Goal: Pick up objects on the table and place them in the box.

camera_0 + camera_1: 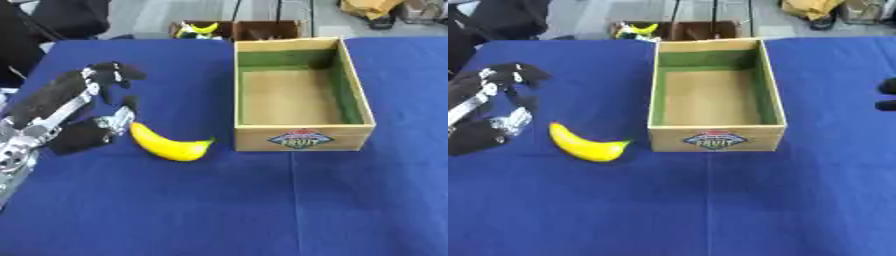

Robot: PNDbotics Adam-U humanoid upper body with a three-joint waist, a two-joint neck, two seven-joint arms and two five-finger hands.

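A yellow banana (168,144) lies on the blue table, just left of the wooden fruit box (302,139), its tip close to the box's front corner. The box stands empty, with a green inner lining and a "FRUIT" label on its front wall. My left hand (80,100) hovers at the banana's left end, fingers relaxed and spread, the thumb well above the banana; nothing is held. Only the fingertips of my right hand (887,95) show, at the right edge of the right eye view.
The blue cloth covers the whole table (262,210). Beyond the far edge stands a brown crate (236,29) holding yellow and green things. Dark shapes sit at the far left corner.
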